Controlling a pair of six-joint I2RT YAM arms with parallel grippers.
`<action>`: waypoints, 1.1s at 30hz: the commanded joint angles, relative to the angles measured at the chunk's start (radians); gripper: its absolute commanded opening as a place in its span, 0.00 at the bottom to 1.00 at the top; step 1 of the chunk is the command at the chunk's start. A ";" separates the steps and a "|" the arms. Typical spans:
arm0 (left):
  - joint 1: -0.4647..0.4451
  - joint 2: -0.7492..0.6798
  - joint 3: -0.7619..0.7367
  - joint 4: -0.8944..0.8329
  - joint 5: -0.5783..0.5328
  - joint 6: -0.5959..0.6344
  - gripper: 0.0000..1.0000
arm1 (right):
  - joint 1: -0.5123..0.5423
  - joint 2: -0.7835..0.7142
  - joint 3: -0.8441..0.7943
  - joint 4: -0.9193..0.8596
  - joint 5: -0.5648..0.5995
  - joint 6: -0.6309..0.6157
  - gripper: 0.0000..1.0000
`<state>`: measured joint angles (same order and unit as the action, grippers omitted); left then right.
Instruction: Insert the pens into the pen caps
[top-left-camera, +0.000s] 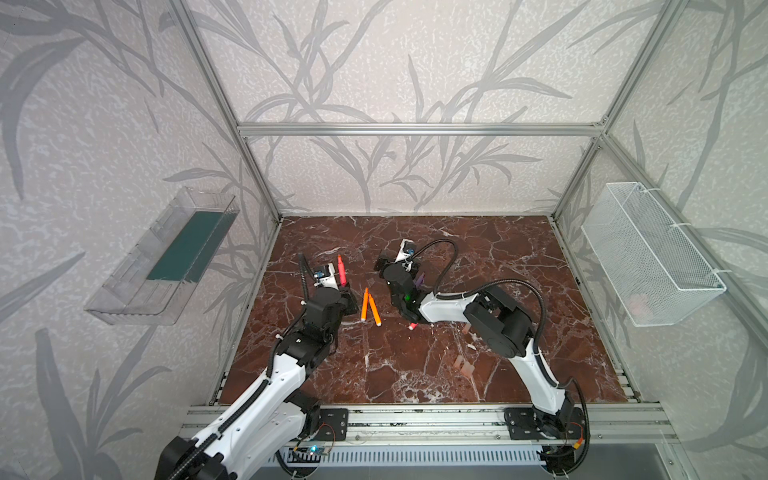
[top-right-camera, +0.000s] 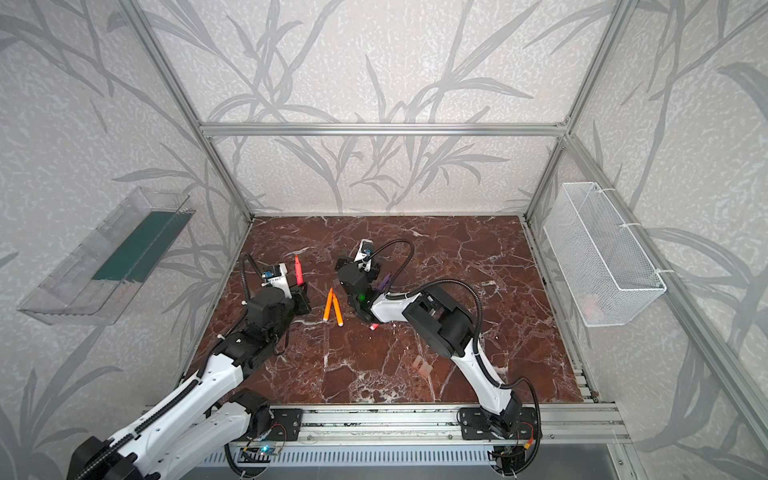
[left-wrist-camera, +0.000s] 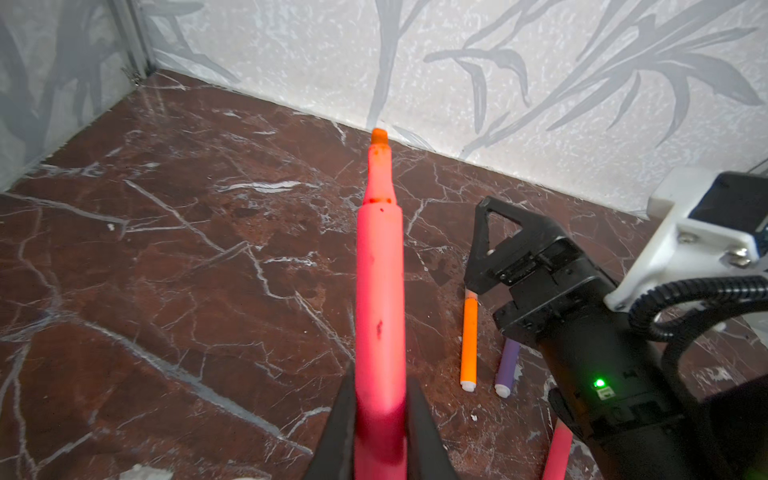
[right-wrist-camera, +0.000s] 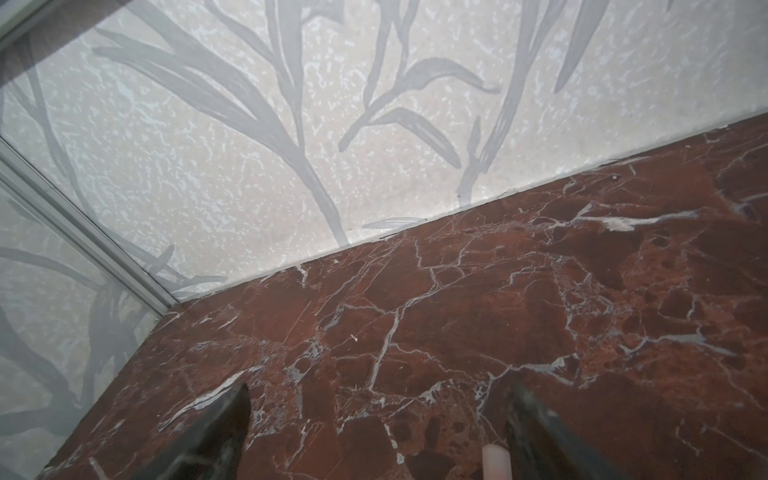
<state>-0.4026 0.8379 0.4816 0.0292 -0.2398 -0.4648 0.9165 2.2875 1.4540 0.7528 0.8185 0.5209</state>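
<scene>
The left gripper (left-wrist-camera: 380, 380) clamps a red-pink pen (left-wrist-camera: 380, 291), tip bare, while the right gripper (right-wrist-camera: 378, 390) stands spread wide above the table (right-wrist-camera: 540, 291), a pale pen cap (right-wrist-camera: 496, 461) just beside one finger (right-wrist-camera: 544, 440).

This is a robot test cell in a lab, not a lived-in room. A frame of aluminium bars (top-left-camera: 419, 129) boxes in the space, and its walls (top-left-camera: 374, 62) are panels papered with a grey leaf print. The desk (top-left-camera: 478, 257) is a board printed like red-brown marble. The left arm (top-left-camera: 266, 386) and the right arm (top-left-camera: 532, 370) are bolted to a metal rail (top-left-camera: 415, 415) along the desk's near edge, with a bare circuit board (top-left-camera: 309, 450) below it. A clear plastic tray (top-left-camera: 166, 257) hangs on the left wall and a white wire basket (top-left-camera: 648, 253) on the right wall.
</scene>
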 joint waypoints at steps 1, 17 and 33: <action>0.003 -0.017 0.009 -0.035 -0.064 -0.014 0.00 | 0.010 0.022 0.042 0.015 0.074 -0.088 0.94; 0.004 -0.013 0.012 -0.033 -0.037 -0.021 0.00 | 0.045 0.075 0.071 0.149 0.181 -0.240 0.99; 0.004 -0.144 -0.014 -0.102 -0.009 -0.027 0.00 | 0.072 0.112 0.151 0.131 0.241 -0.306 1.00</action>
<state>-0.4026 0.7189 0.4812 -0.0467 -0.2493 -0.4751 0.9802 2.3791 1.5658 0.8906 1.0096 0.2310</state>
